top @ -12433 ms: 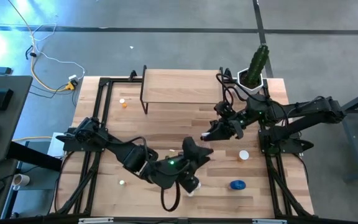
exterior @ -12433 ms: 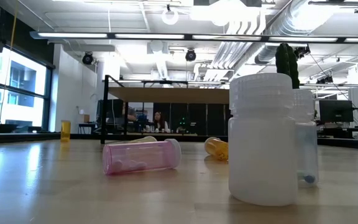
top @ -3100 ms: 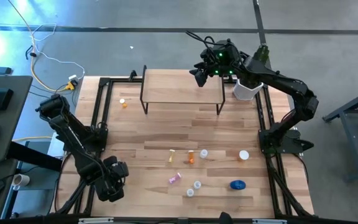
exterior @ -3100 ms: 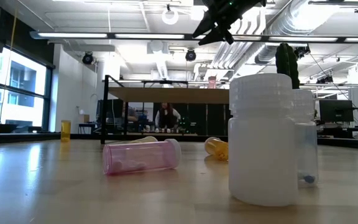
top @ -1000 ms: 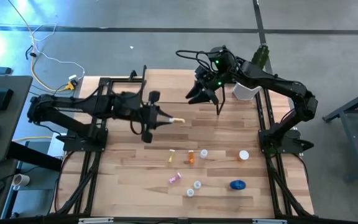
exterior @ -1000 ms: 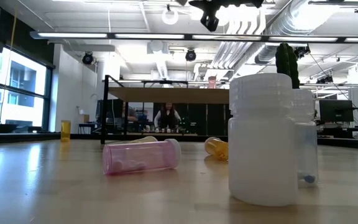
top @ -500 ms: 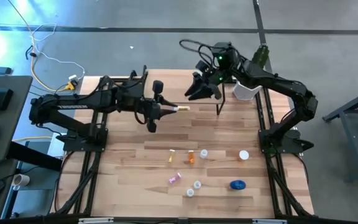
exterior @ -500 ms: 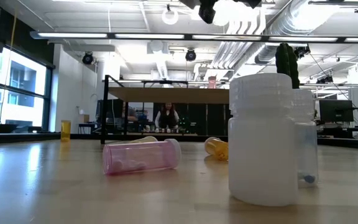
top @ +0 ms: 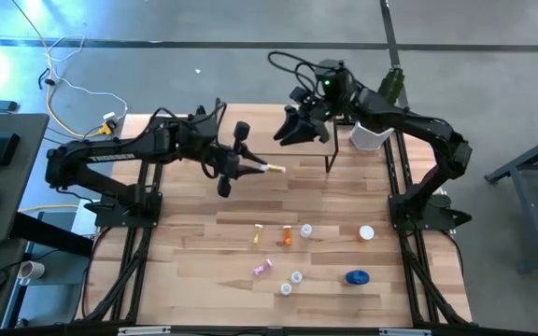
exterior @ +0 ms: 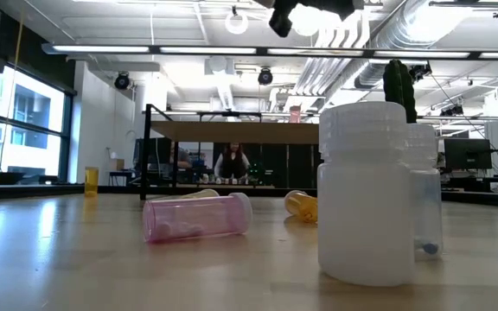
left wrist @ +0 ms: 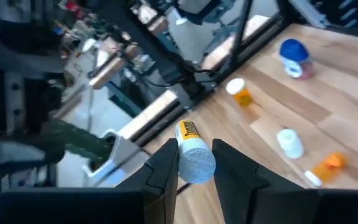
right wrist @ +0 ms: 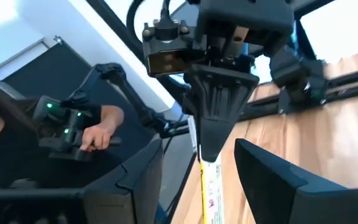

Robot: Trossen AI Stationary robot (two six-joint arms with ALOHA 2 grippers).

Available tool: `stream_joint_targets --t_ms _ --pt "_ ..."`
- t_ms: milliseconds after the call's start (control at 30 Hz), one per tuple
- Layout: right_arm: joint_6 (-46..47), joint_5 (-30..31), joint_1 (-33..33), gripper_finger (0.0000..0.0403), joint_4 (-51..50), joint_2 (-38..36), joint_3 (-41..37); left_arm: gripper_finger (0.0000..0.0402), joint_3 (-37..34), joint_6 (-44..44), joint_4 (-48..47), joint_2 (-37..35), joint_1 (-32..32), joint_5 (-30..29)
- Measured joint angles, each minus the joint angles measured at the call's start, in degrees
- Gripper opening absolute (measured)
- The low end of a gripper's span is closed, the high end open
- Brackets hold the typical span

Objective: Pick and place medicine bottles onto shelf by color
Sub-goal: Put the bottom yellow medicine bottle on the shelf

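My left gripper point(top: 255, 168) hangs over the table just in front of the shelf point(top: 264, 126), shut on a small white bottle with a yellow label point(top: 273, 170). My right gripper point(top: 292, 135) hovers open above the shelf's right half and faces the left one. Between its spread fingers the right wrist view shows the held bottle point(right wrist: 207, 183) farther off, untouched. Several medicine bottles lie loose on the near half of the table: orange point(top: 288, 235), pink point(top: 262, 268), white point(top: 304, 229) and a squat blue jar point(top: 357, 276). My left gripper pinches the bottle between its two fingers by its rounded white end point(left wrist: 196, 167). The fingers reach level from the table's left and lie along the bottle. Its yellow-labelled end point(left wrist: 187, 130) sticks out past the fingertips, and the bottle is lifted clear of the table.
A white pot with a green cactus point(top: 377, 129) stands at the far right corner, beside the right arm. Close to the low camera stand a big white bottle point(exterior: 361, 194) and a lying pink one point(exterior: 197, 216). A person's hand point(right wrist: 101, 134) shows beyond the table.
My left gripper has carried the bottle, level, toward the far edge and a little to the left, closer to the shelf. My right gripper has moved well toward the far edge and opened wider.
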Motion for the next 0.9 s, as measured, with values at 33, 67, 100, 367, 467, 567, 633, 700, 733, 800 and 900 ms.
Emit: stream_joint_targets --t_ms 33,67,100,367,467,567,633,700,733,800,900 --pt "0.2 -0.1 0.2 0.0190 -0.4 0.5 0.0 0.0076 0.0 -0.1 -0.4 0.3 0.0 0.6" --pt "0.5 -0.4 0.3 0.0190 -0.5 1.0 0.0 0.0076 0.0 -0.3 -1.0 0.5 0.0 0.9" --pt "0.9 -0.8 0.5 0.0190 -0.8 1.4 0.0 0.0076 0.0 -0.4 -1.4 0.7 -0.2 1.2" --pt "0.9 -2.1 3.0 0.0190 -5.5 2.5 0.0 0.0076 0.0 -6.1 -4.3 2.0 -2.2 1.7" --pt "-0.9 -1.0 4.2 0.0190 -8.5 2.5 0.0 0.0076 0.0 -6.5 -4.2 2.0 -3.2 1.6" --pt "-1.7 0.8 5.3 0.0190 -10.5 2.5 0.0 0.0076 0.0 -6.5 -4.0 2.0 -4.0 1.1" --pt "-2.3 1.1 6.1 0.0190 -11.3 2.7 0.0 0.0076 0.0 -6.5 -3.8 2.0 -4.5 0.5" --pt "-2.8 1.1 6.8 0.0190 -12.2 2.9 0.0 0.0076 0.0 -6.5 -3.5 2.0 -5.0 0.0" --pt "-2.8 1.3 7.2 0.0190 -12.4 3.0 0.0 0.0076 0.0 -6.5 -3.2 2.0 -5.2 0.0" --pt "-2.9 1.4 8.0 0.0190 -12.4 3.4 0.0 0.0076 0.0 -6.5 -2.5 2.0 -5.5 0.0" --pt "-2.8 1.7 8.9 0.0190 -13.4 4.2 0.0 0.0076 0.0 -6.5 -0.8 2.0 -6.1 -0.1"
